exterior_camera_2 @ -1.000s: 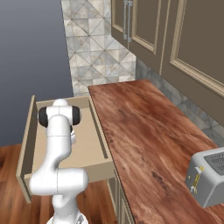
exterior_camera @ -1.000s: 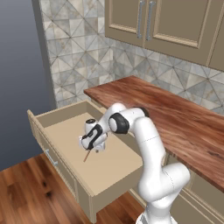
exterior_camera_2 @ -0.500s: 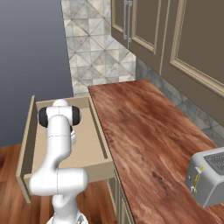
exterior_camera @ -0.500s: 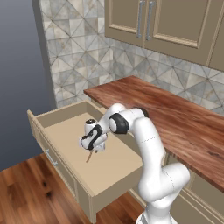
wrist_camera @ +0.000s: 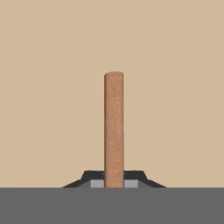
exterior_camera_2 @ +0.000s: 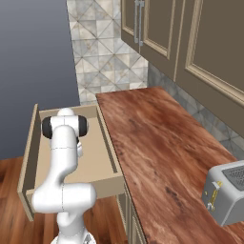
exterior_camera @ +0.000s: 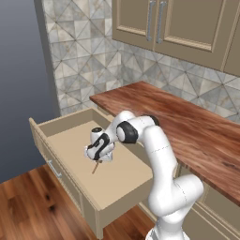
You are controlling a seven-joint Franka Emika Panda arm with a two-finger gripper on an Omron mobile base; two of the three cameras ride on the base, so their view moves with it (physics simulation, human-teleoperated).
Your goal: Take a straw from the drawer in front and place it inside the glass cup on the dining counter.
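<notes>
Hand view: I see my gripper [wrist_camera: 114, 183] clamped on the straw [wrist_camera: 113, 127], which juts straight ahead from between the fingertips over the tan floor of the drawer [exterior_camera: 117, 180]. Left base view: the straw's free end hangs below the hand.

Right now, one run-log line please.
phase: pick | gripper: shut on straw | drawer: open | straw: end down, over drawer floor

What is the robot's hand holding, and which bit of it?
The gripper holds the thin brownish-orange straw by one end; the rest sticks out over the beige drawer's tan floor.
</notes>
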